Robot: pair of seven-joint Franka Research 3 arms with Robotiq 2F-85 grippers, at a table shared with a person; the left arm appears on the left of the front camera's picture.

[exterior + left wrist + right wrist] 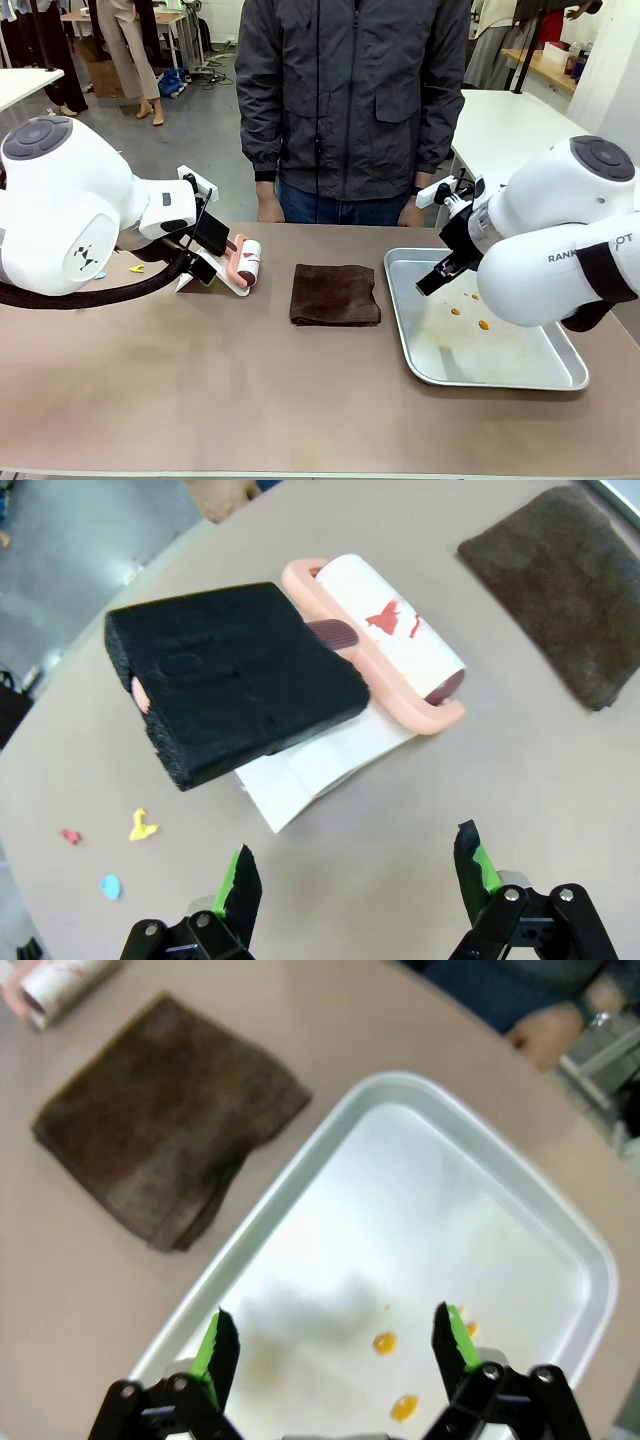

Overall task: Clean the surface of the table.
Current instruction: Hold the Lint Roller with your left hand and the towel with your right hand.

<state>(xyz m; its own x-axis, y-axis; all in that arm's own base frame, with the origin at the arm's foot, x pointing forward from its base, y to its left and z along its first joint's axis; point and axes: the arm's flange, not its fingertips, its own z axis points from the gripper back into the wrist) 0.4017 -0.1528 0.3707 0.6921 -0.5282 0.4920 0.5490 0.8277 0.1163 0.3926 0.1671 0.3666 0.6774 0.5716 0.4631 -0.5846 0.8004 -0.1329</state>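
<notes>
The table [250,400] has a brownish-beige top. Small yellow [142,825], red [70,835] and blue [110,885] scraps lie on it near its left end. My left gripper [360,875] hovers open just short of a black foam block [235,680]. The block is wrapped around the pink handle of a lint roller [400,640], which lies on a white stand. My right gripper [335,1345] hangs open above the silver tray [560,1230], holding nothing. Orange drops [384,1342] lie on the tray floor between its fingers.
A folded dark brown cloth [335,293] lies mid-table between the lint roller [245,262] and the tray [420,365]. A person in a dark jacket [350,90] stands at the far edge, hands [268,210] resting by the tabletop.
</notes>
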